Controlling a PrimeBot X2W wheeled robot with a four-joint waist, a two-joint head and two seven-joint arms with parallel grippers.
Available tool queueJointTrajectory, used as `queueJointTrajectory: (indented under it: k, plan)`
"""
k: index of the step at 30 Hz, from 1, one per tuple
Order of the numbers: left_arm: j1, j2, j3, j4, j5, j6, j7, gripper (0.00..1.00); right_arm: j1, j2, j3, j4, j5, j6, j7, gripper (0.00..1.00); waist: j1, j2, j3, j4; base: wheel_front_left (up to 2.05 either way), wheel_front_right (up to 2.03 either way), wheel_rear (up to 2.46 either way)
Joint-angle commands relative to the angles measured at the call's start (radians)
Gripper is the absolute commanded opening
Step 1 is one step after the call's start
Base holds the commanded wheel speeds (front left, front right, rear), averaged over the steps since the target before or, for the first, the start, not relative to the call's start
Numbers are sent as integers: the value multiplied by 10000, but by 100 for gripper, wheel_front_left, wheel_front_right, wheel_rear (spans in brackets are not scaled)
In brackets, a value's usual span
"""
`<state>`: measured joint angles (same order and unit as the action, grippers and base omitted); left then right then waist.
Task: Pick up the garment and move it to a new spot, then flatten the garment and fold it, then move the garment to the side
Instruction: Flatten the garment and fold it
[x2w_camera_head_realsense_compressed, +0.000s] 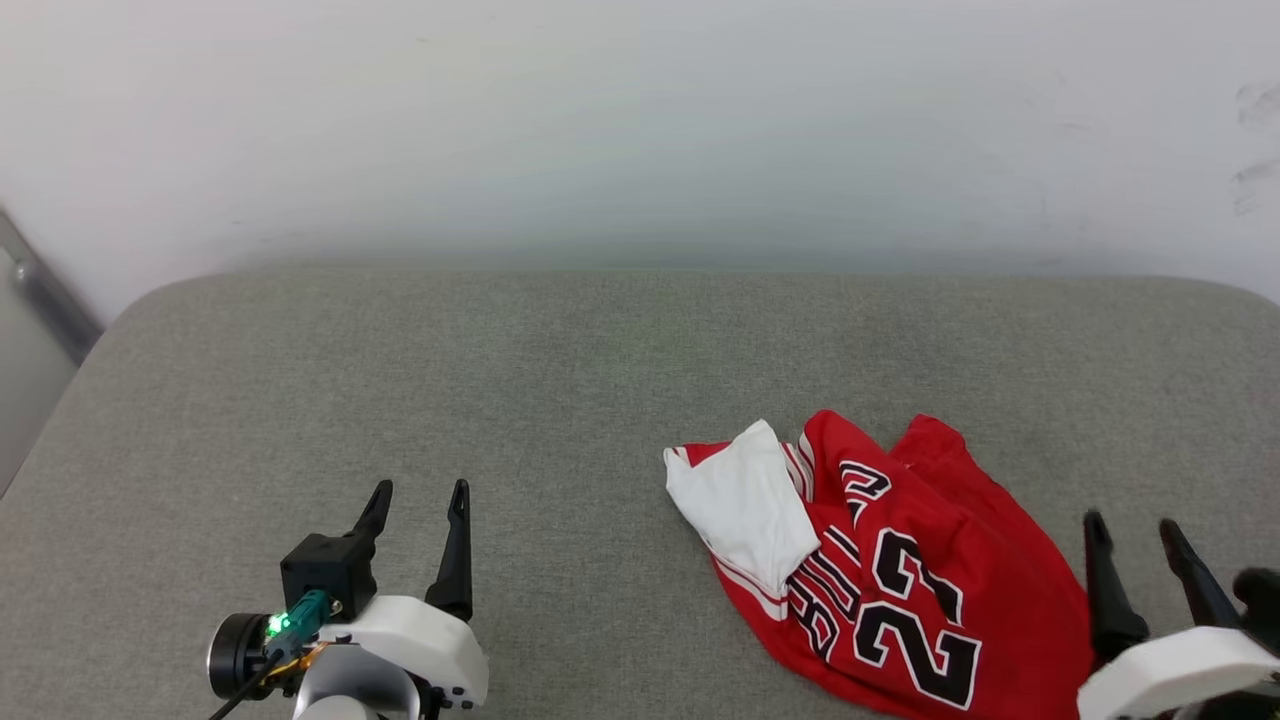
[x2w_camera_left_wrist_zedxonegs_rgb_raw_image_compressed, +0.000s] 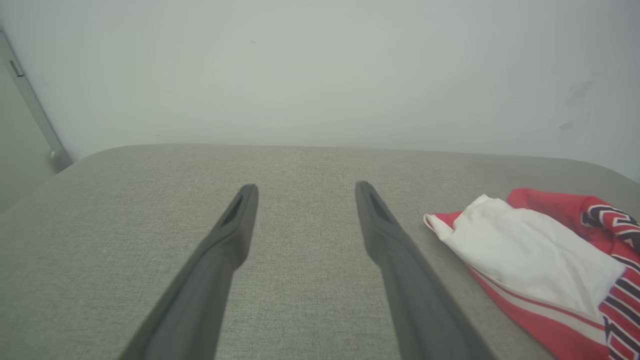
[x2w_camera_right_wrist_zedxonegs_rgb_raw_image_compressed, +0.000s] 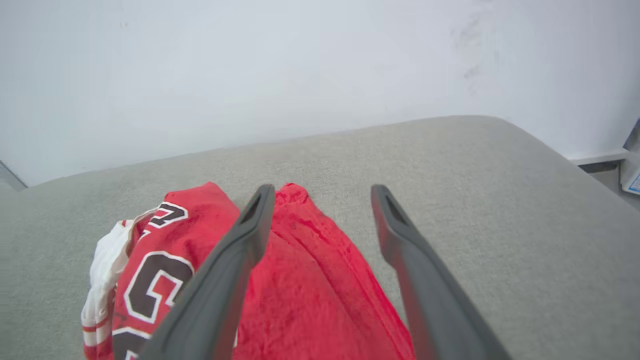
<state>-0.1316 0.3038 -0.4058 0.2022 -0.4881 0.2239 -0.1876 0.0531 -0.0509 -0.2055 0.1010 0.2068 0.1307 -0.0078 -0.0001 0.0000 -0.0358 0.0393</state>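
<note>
The garment (x2w_camera_head_realsense_compressed: 900, 570), a red jersey with a white sleeve and black white-outlined number, lies crumpled on the grey padded surface (x2w_camera_head_realsense_compressed: 560, 380) at the lower right. My right gripper (x2w_camera_head_realsense_compressed: 1135, 525) stands open just right of it, nothing between its fingers. In the right wrist view the garment (x2w_camera_right_wrist_zedxonegs_rgb_raw_image_compressed: 305, 290) lies under and left of the open right gripper (x2w_camera_right_wrist_zedxonegs_rgb_raw_image_compressed: 322, 192). My left gripper (x2w_camera_head_realsense_compressed: 420, 492) is open at the lower left, well apart from the cloth. The left wrist view has the open left gripper (x2w_camera_left_wrist_zedxonegs_rgb_raw_image_compressed: 305, 189) over bare surface, with the garment (x2w_camera_left_wrist_zedxonegs_rgb_raw_image_compressed: 530, 255) at the right.
A pale wall (x2w_camera_head_realsense_compressed: 640, 130) rises behind the padded surface. The surface's rounded corners show at the far left (x2w_camera_head_realsense_compressed: 150, 300) and far right (x2w_camera_right_wrist_zedxonegs_rgb_raw_image_compressed: 500, 125). A grey metal strip (x2w_camera_head_realsense_compressed: 45, 290) runs along the wall at the left.
</note>
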Motion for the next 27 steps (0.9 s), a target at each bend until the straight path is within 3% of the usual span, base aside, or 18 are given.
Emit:
queueJointTrajectory:
  k: [1, 7, 17, 20, 27]
  plan:
    - [62, 18, -5, -38, 3, 38, 12, 100, -112, 9, 87, -63, -63, 0, -106, 100, 1, 0, -23, 7, 0, 0, 0]
    - [185, 95, 65, -108, -87, 159, 118, 100, -220, 7, 1060, -914, -553, -1, -726, 100, 1, 0, -109, -14, 0, 0, 0]
    - [-281, 135, -103, -322, 7, 214, 511, 100, 362, 6, 1590, -1724, -656, 0, -319, 100, 1, 0, -19, -47, 0, 0, 0]
    - [-793, -56, -500, -446, 136, -27, 778, 100, 330, 6, 1606, -1920, -655, -1, -202, 100, 1, 0, 207, -81, 0, 0, 0]
    - [-2413, -841, -2110, -125, 393, -1199, 2251, 100, -48, 8, 1545, -2358, -780, -1, -8, 100, 1, 0, 1097, -329, 0, 0, 0]
